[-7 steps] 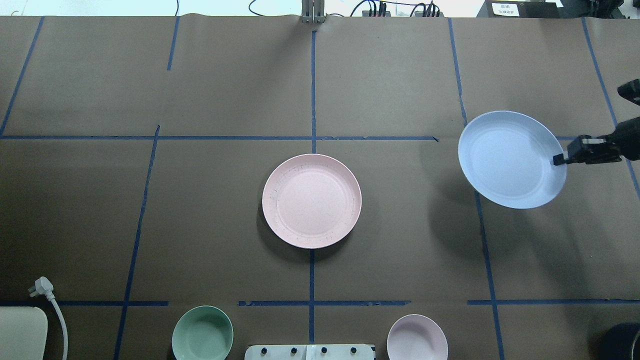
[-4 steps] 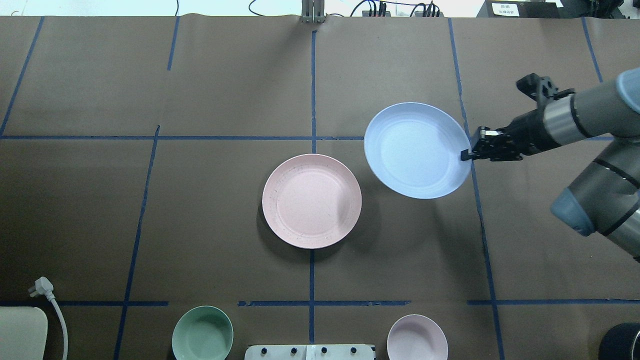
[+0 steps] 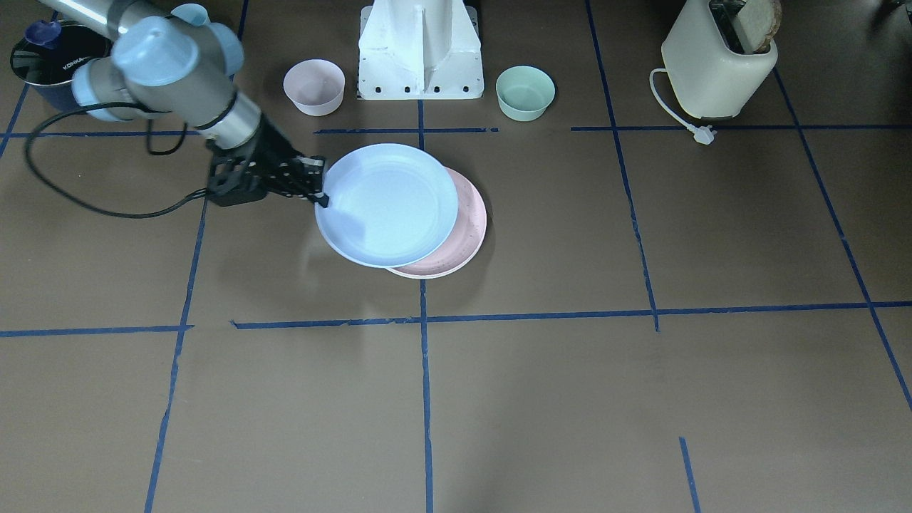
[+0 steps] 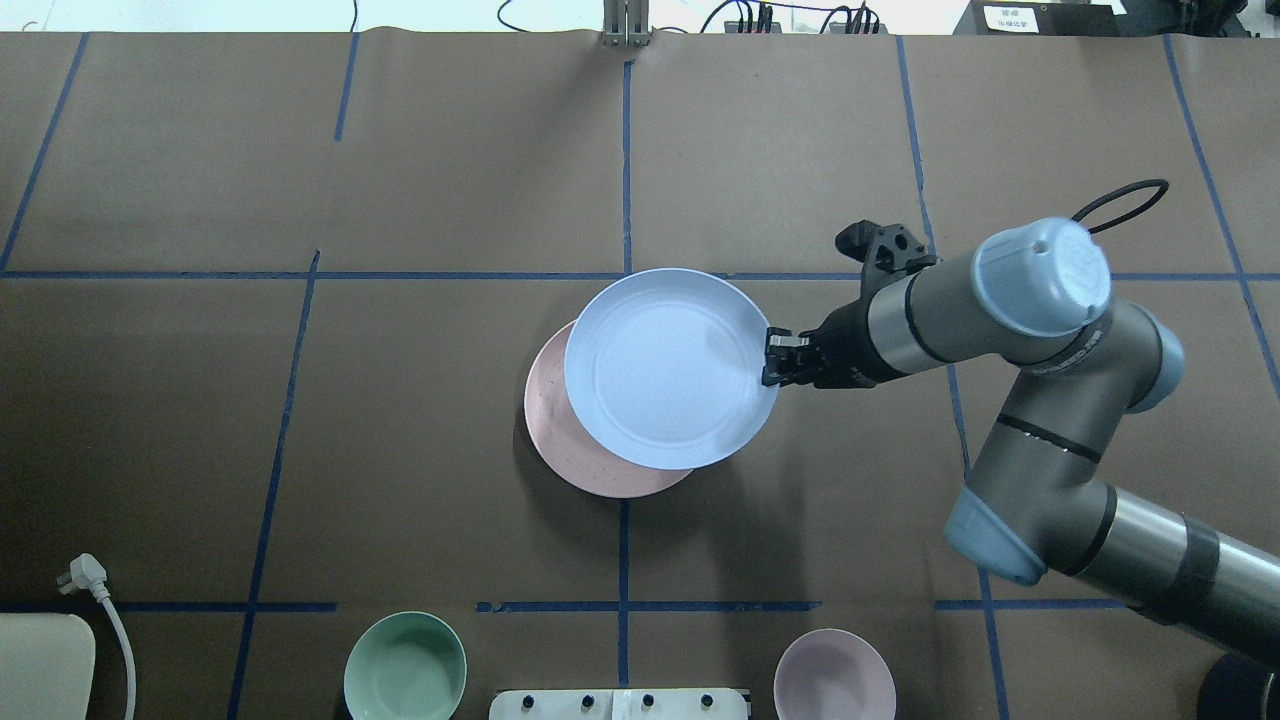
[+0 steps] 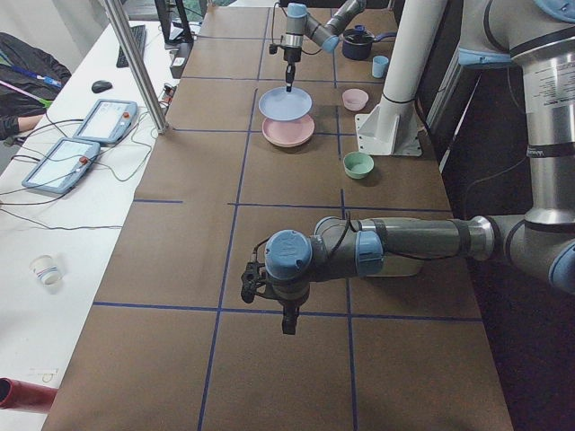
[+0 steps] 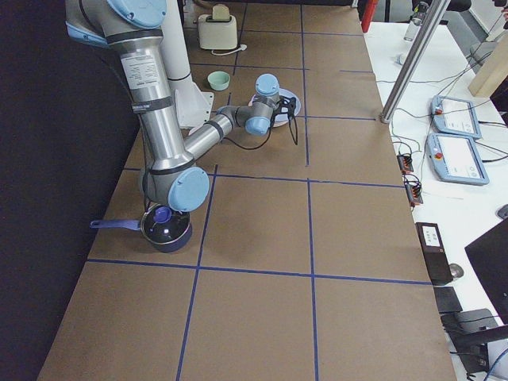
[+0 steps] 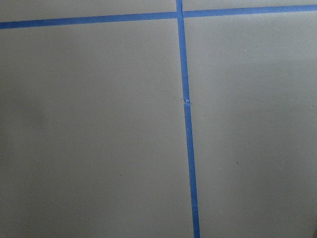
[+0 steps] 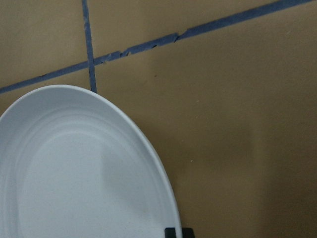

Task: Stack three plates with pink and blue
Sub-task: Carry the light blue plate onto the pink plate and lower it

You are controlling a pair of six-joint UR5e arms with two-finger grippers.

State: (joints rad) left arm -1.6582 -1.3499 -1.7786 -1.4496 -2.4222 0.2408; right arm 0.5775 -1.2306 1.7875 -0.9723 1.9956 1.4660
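My right gripper (image 4: 770, 362) is shut on the right rim of the pale blue plate (image 4: 665, 370) and holds it just above the pale pink plate (image 4: 560, 440). The blue plate overlaps most of the pink one, offset toward the right and far side. The front view shows the same: the gripper (image 3: 322, 196), the blue plate (image 3: 388, 203), the pink plate (image 3: 463, 239). The right wrist view shows the blue plate (image 8: 74, 173). No cream-white plate is in view. My left gripper (image 5: 287, 325) shows only in the exterior left view, over bare paper; I cannot tell its state.
A small green bowl (image 4: 405, 668) and a small pink bowl (image 4: 834, 675) stand by the robot base (image 3: 420, 50). A cream toaster (image 3: 716, 60) with its plug (image 4: 85, 572) is on the left side. A dark pot (image 3: 50, 57) stands on the right side.
My right arm has carried the blue plate leftward from the table's right side to above the pink plate. The pink plate has not moved.
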